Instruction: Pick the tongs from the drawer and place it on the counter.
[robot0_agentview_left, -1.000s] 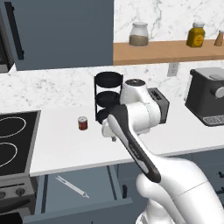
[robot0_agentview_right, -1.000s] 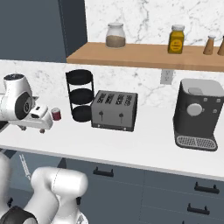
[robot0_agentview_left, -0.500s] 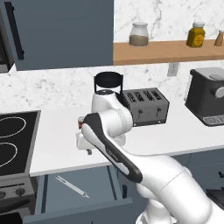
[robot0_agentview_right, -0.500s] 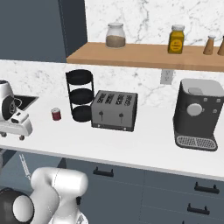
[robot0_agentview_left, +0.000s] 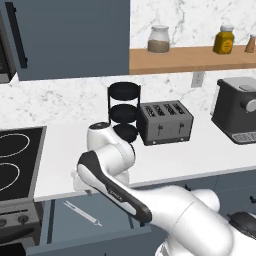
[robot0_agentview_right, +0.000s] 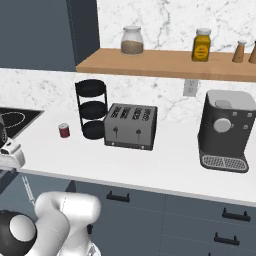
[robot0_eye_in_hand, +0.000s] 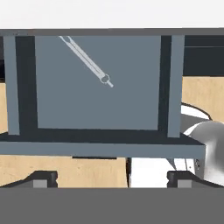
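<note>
- We are at the reach step: the drawer (robot0_eye_in_hand: 96, 83) stands pulled out below the counter (robot0_agentview_left: 200, 155), and the tongs (robot0_eye_in_hand: 85, 61) lie loose on its floor.
- In the hand view the tongs lie diagonally across the upper part of the drawer floor, one end near the counter edge, the other toward the middle. Nothing else lies in the drawer that we can see.
- In the left base view the tongs (robot0_agentview_left: 82, 213) show on the drawer floor, just below the counter's front edge and left of the arm.
- The gripper (robot0_eye_in_hand: 111, 179) hangs above the drawer's outer edge, looking down into it. Its fingertips (robot0_eye_in_hand: 41, 179) stand far apart at the bottom of the hand view, so we read the claw as wide and holding nothing.
- The gripper is well apart from the tongs and not over them yet.
- We judge the next move calls for carrying the hand in over the tongs' middle and turning the wrist so the fingers straddle the slim arms crosswise, then lowering to the drawer floor.
- The tongs are thin and lie flat, so the fingers must go almost to the floor before they close.
- Placing on the counter is not yet begun; free white top lies in front of the toaster (robot0_agentview_left: 165, 122).
</note>
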